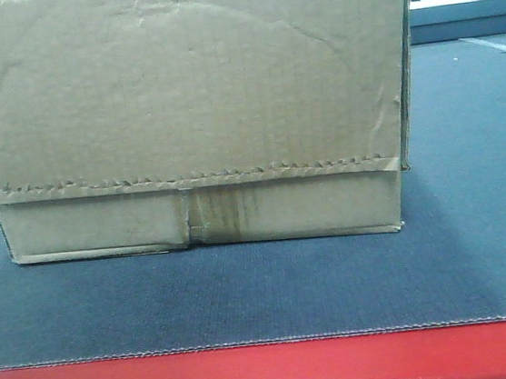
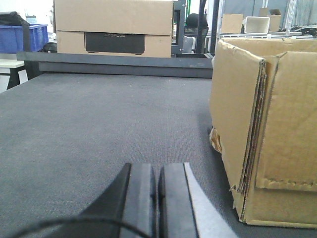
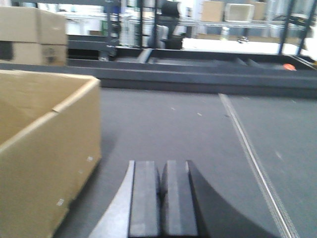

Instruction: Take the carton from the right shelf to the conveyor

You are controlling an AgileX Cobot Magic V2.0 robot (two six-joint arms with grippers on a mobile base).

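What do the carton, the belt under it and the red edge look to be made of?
Carton: brown corrugated cardboard, matte; fluted layers show at its corner. Belt: dark grey, finely woven-looking texture, likely rubberised fabric. Red edge: glossy painted surface with a highlight, probably metal.

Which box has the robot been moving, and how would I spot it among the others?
Find the grey belt with the red edge. The carton stands on it, plain brown, with a jagged flap line and stained tape at its bottom seam. The far box has a dark panel instead.
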